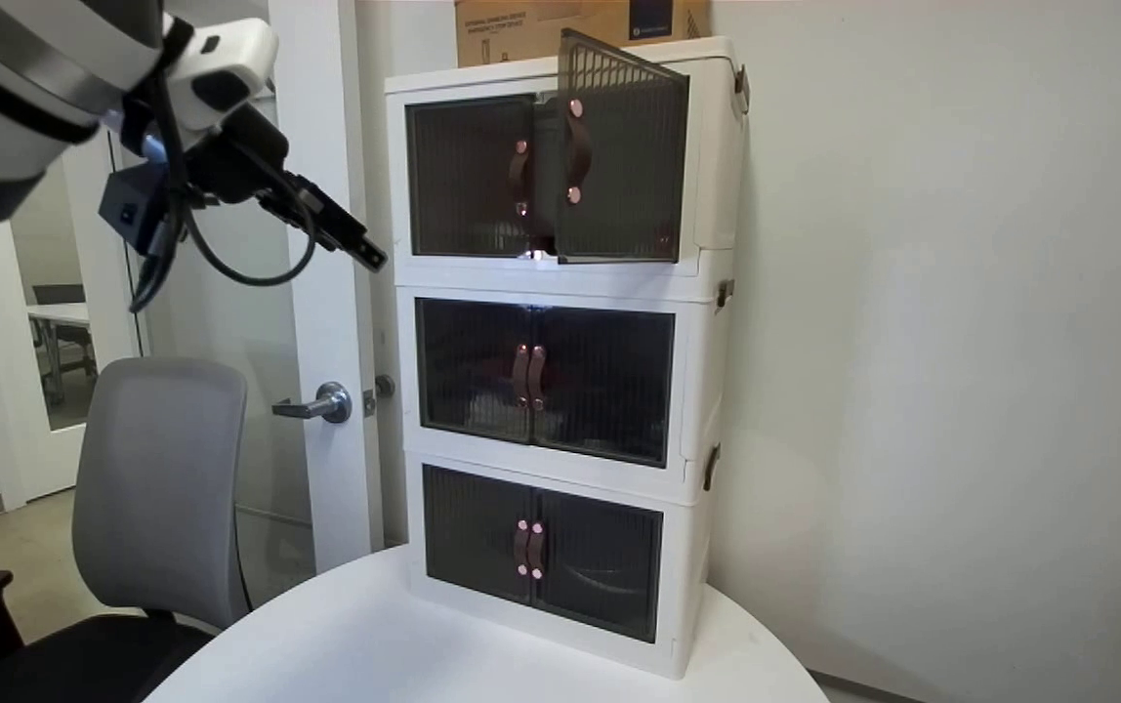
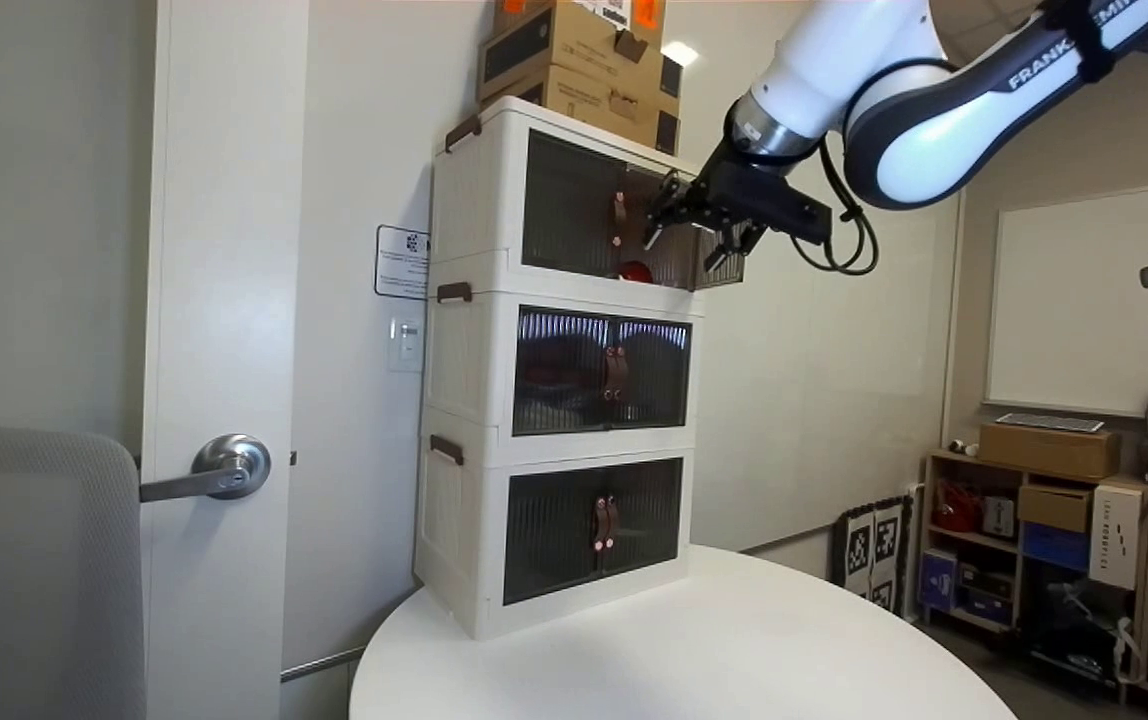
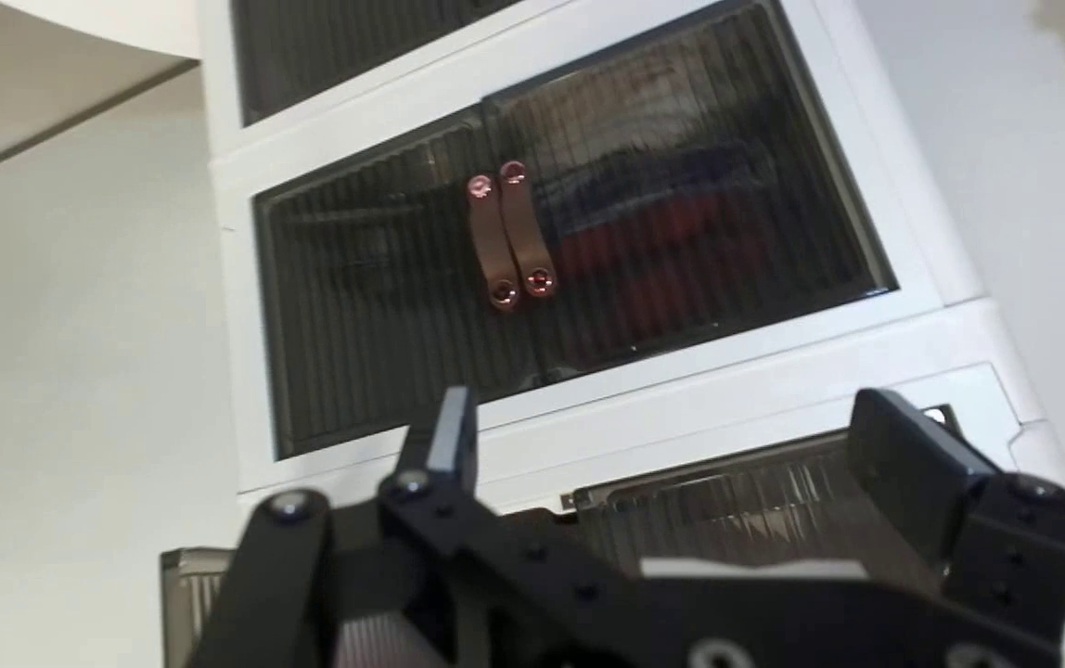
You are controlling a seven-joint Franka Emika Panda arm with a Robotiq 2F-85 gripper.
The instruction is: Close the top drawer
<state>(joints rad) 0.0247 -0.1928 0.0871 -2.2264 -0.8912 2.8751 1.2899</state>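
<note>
The top drawer point(image 2: 589, 215), uppermost in the cabinet point(image 1: 560, 471), looks half closed: one door point(image 1: 463, 176) lies flush, while the other door point(image 1: 631, 153) stands swung out from the cabinet's front. Pushing that in seems left; the jaws, spread and empty, hang before the cabinet.
</note>
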